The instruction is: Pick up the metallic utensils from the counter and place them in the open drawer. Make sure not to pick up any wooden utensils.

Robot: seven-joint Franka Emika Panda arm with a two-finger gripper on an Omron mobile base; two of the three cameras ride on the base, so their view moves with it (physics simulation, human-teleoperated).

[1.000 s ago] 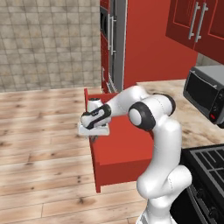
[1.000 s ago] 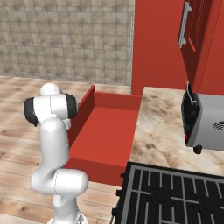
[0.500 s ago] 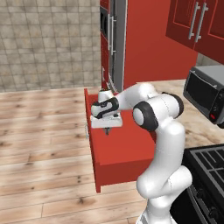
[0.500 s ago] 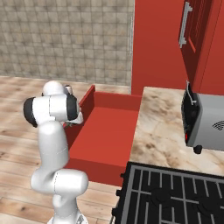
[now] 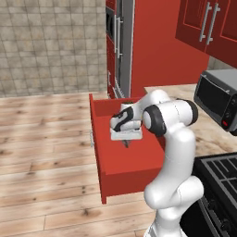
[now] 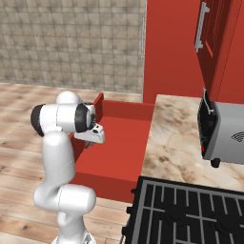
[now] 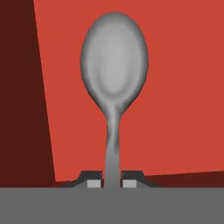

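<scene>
My gripper (image 7: 112,183) is shut on the thin handle of a grey metal spoon (image 7: 114,65), whose oval bowl points away from the hand toward the red floor of the drawer (image 7: 179,87). In the left base view the gripper (image 5: 127,140) hangs inside the open drawer (image 5: 96,121), with the spoon (image 5: 127,145) showing as a short dark tip below it. From the right, the hand (image 6: 91,139) sits over the drawer's (image 6: 119,157) left side. The marbled counter (image 6: 174,143) lies to the right of the drawer. The wooden utensils are out of view.
A grey microwave (image 6: 224,131) stands on the counter (image 5: 208,134). A black stove top (image 6: 190,209) lies at the near right. Red tall cabinets (image 5: 152,51) rise behind the drawer. Wooden floor (image 5: 41,139) stretches to the left.
The hand has swung right from beside the drawer's left wall to over its inside, carrying the spoon with it.
</scene>
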